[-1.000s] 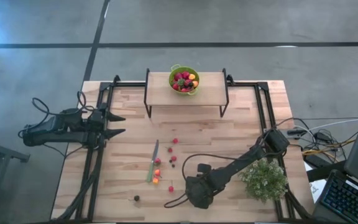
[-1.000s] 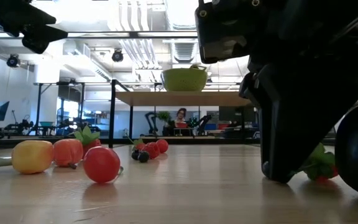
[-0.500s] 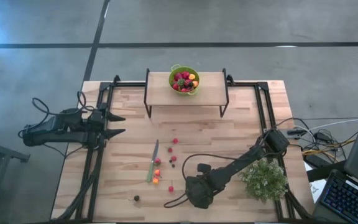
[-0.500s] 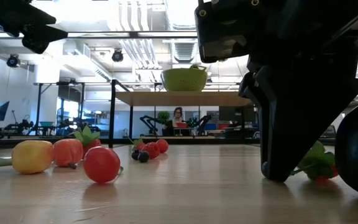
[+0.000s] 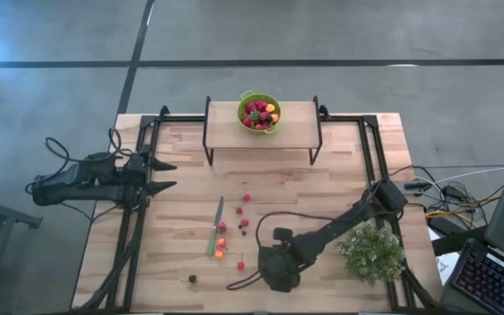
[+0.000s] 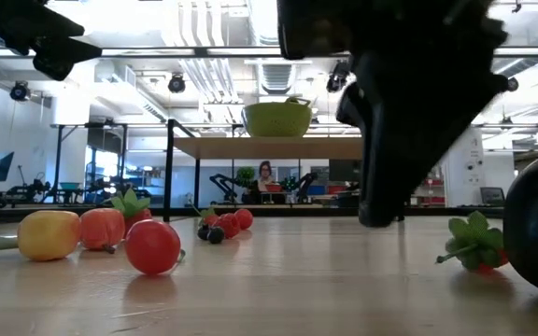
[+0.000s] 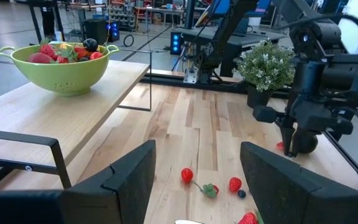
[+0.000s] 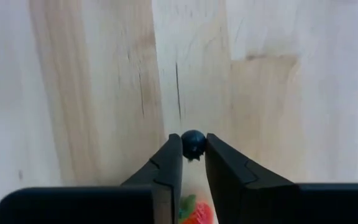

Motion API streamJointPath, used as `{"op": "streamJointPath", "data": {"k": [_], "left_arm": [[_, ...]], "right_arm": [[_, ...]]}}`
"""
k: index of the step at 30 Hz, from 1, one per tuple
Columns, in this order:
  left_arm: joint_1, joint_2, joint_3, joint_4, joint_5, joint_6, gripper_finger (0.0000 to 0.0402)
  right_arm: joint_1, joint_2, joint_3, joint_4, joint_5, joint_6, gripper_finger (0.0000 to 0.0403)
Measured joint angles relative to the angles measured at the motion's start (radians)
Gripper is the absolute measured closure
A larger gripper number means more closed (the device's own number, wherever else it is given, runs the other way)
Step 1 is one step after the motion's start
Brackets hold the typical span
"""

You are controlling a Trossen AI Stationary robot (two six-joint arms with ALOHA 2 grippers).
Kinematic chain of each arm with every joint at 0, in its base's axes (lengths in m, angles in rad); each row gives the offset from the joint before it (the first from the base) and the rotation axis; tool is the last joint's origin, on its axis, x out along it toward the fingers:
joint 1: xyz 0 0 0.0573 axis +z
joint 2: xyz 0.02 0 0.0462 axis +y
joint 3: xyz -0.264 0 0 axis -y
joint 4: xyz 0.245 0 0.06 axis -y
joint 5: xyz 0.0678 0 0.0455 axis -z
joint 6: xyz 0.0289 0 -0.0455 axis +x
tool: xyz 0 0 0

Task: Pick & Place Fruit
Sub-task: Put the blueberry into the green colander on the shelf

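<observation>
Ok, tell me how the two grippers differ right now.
The left gripper has its fingers spread wide and empty; the right gripper is pinched on a small dark berry. The left gripper hangs at the table's left edge, pointing level across it; the right gripper points down at the boards near the front. Both have dark fingers.

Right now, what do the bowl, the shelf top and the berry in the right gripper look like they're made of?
Bowl: likely plastic, glossy lime green with loop handles.
Shelf top: pale wood, matte, visible grain.
Berry: small dark blue ball with a dull sheen, probably plastic or rubber, pinched in the right gripper.
</observation>
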Motion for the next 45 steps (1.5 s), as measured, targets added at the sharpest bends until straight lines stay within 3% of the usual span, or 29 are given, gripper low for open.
{"op": "streamJointPath", "data": {"k": [15,34,45], "left_arm": [[0.000,0.000,0.000,0.000,0.000,0.000,0.0161],[0.000,0.000,0.000,-0.001,0.000,0.000,0.0161],[0.000,0.000,0.000,-0.001,0.000,0.000,0.0161]], "right_arm": [[-0.026,-0.015,0.011,-0.016,0.000,-0.062,0.0358],[-0.130,-0.233,0.011,-0.050,0.009,-0.190,0.0395],[-0.178,-0.238,0.004,-0.063,0.070,-0.272,0.0390]]}}
